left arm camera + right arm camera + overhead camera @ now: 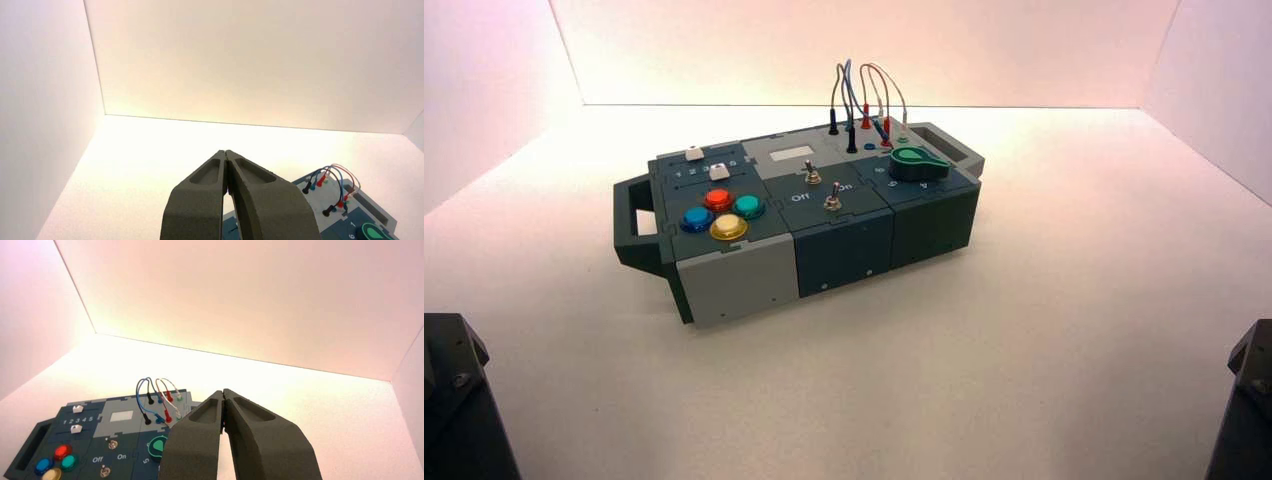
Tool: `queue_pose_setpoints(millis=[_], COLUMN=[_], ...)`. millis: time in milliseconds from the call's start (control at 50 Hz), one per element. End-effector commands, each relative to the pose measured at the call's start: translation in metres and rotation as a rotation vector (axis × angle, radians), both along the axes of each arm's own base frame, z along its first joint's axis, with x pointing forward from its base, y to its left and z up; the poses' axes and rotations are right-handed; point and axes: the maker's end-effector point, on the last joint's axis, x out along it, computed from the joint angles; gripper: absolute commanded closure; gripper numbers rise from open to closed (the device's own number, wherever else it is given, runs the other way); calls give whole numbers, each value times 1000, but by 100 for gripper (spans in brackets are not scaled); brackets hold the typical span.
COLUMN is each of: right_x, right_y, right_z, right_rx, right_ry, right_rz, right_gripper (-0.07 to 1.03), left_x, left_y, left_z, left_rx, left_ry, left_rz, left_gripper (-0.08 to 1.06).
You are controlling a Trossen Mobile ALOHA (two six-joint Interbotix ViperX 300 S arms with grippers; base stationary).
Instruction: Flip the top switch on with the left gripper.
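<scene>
We are holding our left hand (pixel 226 156) parked well short of the box (pixel 734 280), tips pressed together; keeping them together should let us nudge the lever sideways toward On. The top switch (pixel 810 172), a tiny silver toggle, is standing on the dark teal middle panel, behind its twin (pixel 832 196).

A box (pixel 744 280) stands turned on a white surface (pixel 1024 340). Red (pixel 718 198), teal (pixel 747 206), blue (pixel 696 218) and yellow (pixel 728 227) buttons cluster at its left end. A green knob (pixel 917 162) sits near looping wires (pixel 869 95) at the right.
</scene>
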Motion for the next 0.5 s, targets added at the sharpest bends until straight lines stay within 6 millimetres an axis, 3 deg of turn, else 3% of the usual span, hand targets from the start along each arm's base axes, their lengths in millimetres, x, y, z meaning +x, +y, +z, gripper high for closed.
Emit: queue_pose_setpoints(millis=[20,360,500], right_x=[2,3,14], right_y=[1,2,11], right_z=[7,6,1], right_rx=[0,5,-12], right_ry=[-15,-6,51], right_rz=[3,3,28], right_gripper=[99,99,99], left_x=[2,3,10], left_y=[-1,-2,-8], left_z=[11,10,6], left_rx=[-1,-3,0], left_ry=[-28,-18,17], left_rz=[-3,-7,-30], left_gripper=[101,101,101])
